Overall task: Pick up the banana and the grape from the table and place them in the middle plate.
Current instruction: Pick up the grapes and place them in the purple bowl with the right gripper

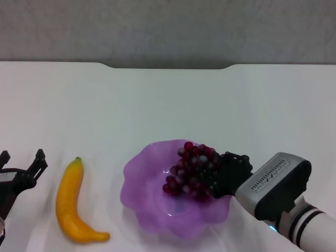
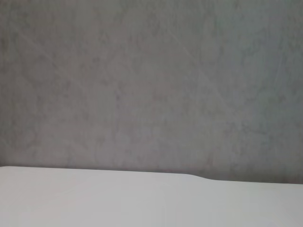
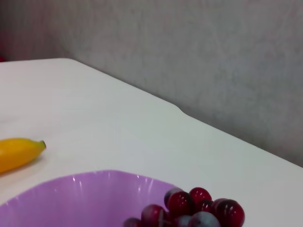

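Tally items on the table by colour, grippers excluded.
Yellow: 1, the banana
Dark red-purple: 1, the grape bunch
Purple: 1, the middle plate
Total: 3

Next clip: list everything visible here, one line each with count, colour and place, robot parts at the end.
banana: one, yellow-orange with a green tip, lying on the table left of the plate, apart from it.
grape: one bunch, dark red-purple, over the right side of the plate, at the right claw.
middle plate: one, translucent purple with a wavy rim, near the front centre of the table.
table: one, white, with a notch in its far edge.
wall: grey, behind the table.
left claw: one, black, fingers spread, at the left edge beside the banana, holding nothing.
right claw: one, black on a grey wrist, against the grape bunch at the plate's right rim.
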Controlling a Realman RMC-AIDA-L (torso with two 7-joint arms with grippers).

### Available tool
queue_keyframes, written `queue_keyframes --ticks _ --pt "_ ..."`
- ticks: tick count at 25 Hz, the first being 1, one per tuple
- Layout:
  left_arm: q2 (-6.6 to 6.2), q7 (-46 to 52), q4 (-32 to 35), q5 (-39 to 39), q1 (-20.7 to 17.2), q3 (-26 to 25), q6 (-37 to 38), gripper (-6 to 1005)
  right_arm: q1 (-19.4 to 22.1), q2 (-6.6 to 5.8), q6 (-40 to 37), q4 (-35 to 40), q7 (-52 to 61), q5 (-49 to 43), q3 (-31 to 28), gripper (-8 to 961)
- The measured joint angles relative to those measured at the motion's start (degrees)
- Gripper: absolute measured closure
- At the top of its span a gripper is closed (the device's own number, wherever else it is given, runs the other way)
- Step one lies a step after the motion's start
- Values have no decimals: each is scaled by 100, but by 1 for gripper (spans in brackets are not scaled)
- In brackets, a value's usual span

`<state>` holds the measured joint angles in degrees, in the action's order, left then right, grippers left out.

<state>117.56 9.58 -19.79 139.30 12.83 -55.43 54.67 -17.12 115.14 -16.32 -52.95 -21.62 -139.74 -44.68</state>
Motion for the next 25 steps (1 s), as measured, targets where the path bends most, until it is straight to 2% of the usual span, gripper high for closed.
queue_keyframes --ticks 5,11,16,21,25 --pt "3 0 -4 1 0 18 0 108 -5 1 -432 231 3 3 28 579" --pt "4 5 -2 1 -3 18 1 108 11 2 -708 252 9 3 57 422" --pt "4 5 -5 1 -4 15 1 108 -13 0 -711 227 9 7 19 186" --pt "-3 30 -8 1 -62 15 3 107 125 -27 -715 -189 1 -20 -46 130" --pt "-11 47 -103 18 -103 17 23 107 370 -43 -716 -407 -118 -306 -371 85"
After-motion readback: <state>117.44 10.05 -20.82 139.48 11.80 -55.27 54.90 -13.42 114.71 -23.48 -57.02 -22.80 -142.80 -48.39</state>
